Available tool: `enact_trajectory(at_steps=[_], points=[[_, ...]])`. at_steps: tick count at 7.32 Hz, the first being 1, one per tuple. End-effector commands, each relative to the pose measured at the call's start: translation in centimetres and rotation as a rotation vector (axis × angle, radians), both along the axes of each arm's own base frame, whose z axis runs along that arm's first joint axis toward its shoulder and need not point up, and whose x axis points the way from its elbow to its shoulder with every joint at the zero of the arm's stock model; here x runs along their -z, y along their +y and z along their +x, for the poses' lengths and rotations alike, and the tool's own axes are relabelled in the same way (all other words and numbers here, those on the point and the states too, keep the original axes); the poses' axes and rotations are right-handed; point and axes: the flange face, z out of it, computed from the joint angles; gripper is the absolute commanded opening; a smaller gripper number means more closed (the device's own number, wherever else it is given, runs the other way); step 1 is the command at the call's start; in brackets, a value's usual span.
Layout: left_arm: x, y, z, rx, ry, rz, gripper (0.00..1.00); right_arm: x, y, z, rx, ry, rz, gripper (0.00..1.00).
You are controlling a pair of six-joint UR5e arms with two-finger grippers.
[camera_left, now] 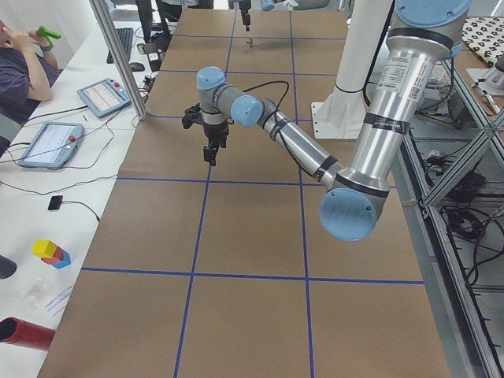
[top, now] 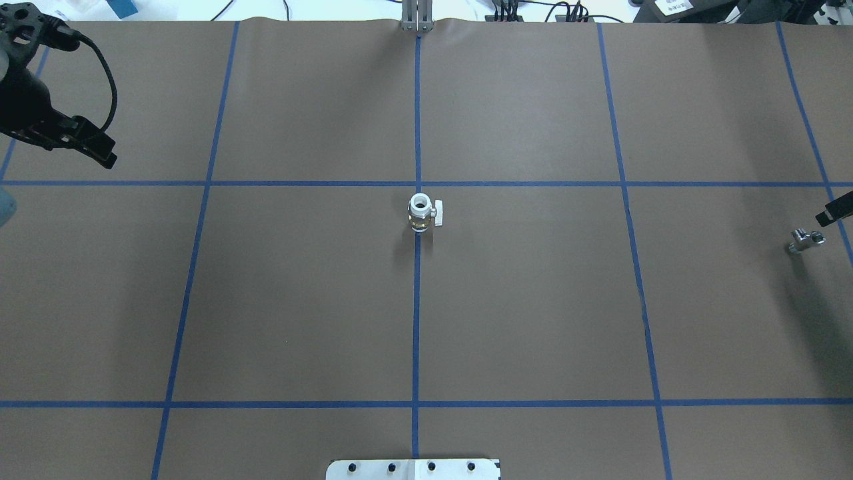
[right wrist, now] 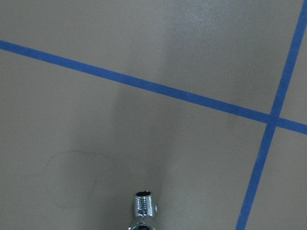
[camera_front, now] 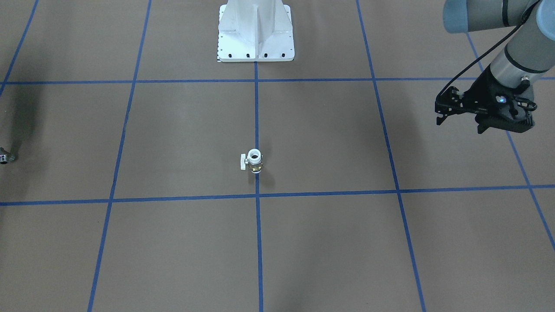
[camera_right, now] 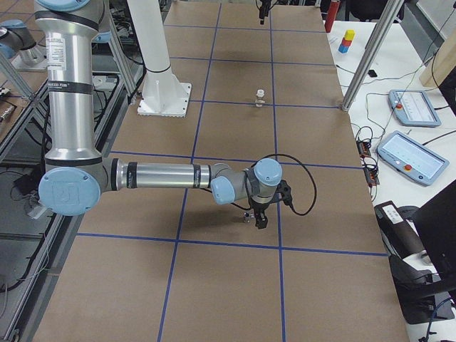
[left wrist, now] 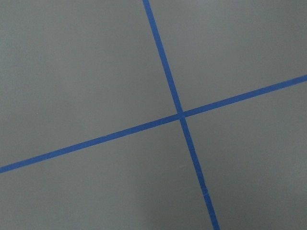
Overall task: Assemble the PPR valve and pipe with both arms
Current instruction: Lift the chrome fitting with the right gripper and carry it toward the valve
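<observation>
The PPR valve [camera_front: 254,160] stands upright on the brown table centre, white socket up, handle to one side; it also shows in the overhead view [top: 422,213] and far off in the exterior right view [camera_right: 261,97]. The silver pipe [top: 804,241] lies near the table's right end, seen at the front-facing view's left edge [camera_front: 4,157] and low in the right wrist view [right wrist: 144,208]. My right gripper [top: 834,211] hovers just beside and above the pipe [camera_right: 249,214]. My left gripper [camera_front: 481,128] hangs over the left end [top: 100,150], far from both. Both grippers are open.
The white bolted pedestal base [camera_front: 256,30] stands at the robot side of the table [top: 413,469]. Blue tape lines [left wrist: 181,115] grid the brown surface. Beside the table, an operator [camera_left: 20,71], tablets, coloured blocks [camera_left: 51,252] and a metal post [camera_left: 118,55] show.
</observation>
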Motion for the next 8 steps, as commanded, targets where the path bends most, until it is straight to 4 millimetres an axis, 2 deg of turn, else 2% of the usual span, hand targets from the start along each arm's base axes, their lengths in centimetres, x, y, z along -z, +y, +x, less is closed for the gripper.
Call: enact_trajectory(at_steps=[1, 3, 5, 6, 8], points=[[-0.5, -0.2, 0.2, -0.003, -0.004, -0.009, 1.0, -0.5, 0.6, -1.6, 0.029, 0.005, -0.012, 0.99], [-0.6, -0.3, 0.2, -0.003, -0.004, -0.011, 1.0, -0.8, 0.9, -4.0, 0.073, 0.039, 0.002, 0.99], [-0.7, -0.3, 0.3, -0.004, -0.006, -0.011, 1.0, -1.2, 1.1, -4.5, 0.084, 0.057, 0.003, 0.98], [-0.7, -0.3, 0.4, -0.006, -0.005, -0.01, 1.0, -1.5, 1.1, -4.5, 0.085, 0.062, -0.002, 0.94], [-0.7, -0.3, 0.4, -0.006, -0.005, -0.01, 1.0, -2.6, 1.2, -4.8, 0.094, 0.072, -0.016, 0.77]])
